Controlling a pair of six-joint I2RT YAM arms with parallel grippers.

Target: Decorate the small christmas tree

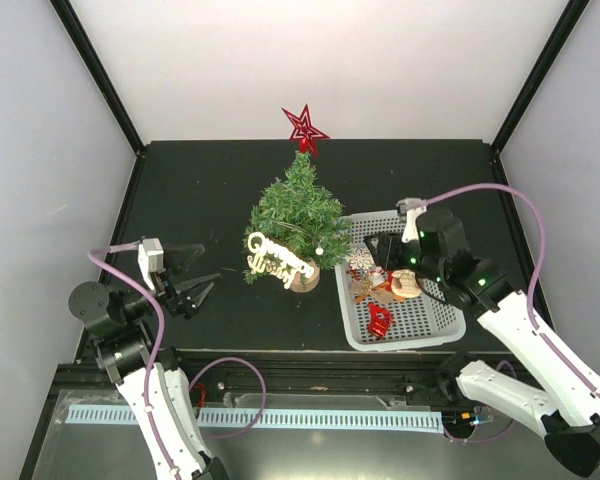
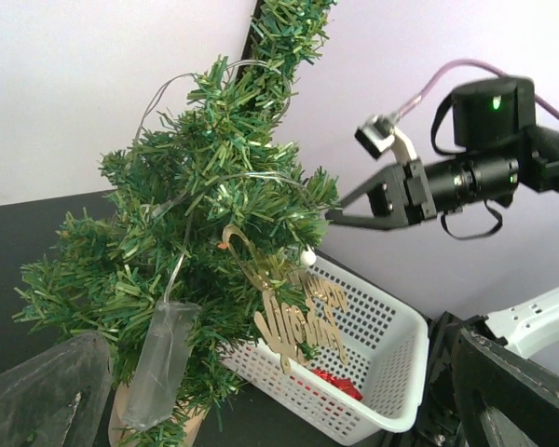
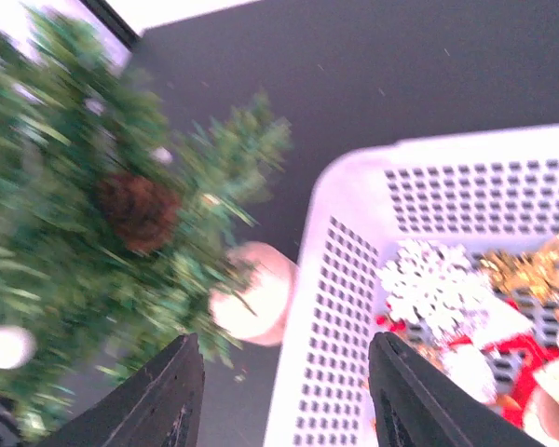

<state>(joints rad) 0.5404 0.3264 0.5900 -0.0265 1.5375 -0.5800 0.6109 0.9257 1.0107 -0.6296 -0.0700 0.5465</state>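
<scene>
A: What does the overhead show that the wrist cams don't?
B: The whole layout. The small christmas tree point(image 1: 298, 212) stands upright mid-way across the black table point(image 1: 220, 180), just left of the white basket point(image 1: 352, 335). A red star point(image 1: 304, 128) sits on its tip. Neither wrist view shows the star.
A: Left wrist?
B: Side-on view of the tree. A thin wire runs through the branches, a clear battery pack point(image 2: 158, 363) hangs low, and a gold script sign point(image 2: 296, 317) is hooked on a branch. It also catches the right gripper point(image 2: 340, 213) from outside, roughly level, tips at the tree's right edge above the basket.
A: Right wrist?
B: Blurred, looking down. There's a brown pinecone point(image 3: 135, 209) in the branches. The wooden disc base point(image 3: 257, 293) is close beside the basket wall; can't tell if they touch. In the basket: a white snowflake point(image 3: 429, 284), a gold piece point(image 3: 531, 270) and some red-and-white bits.
A: Tree itself?
B: Dark green, bushy, conical, with small white beads on the wire.
A: Arms?
B: The left gripper point(image 1: 200, 272) is high over the table, well left of the tree and pointing at it. Its fingers are spread wide and hold nothing. The right arm reaches in from the right over the basket. Its fingers point(image 3: 172, 400) are apart with nothing between them.
</scene>
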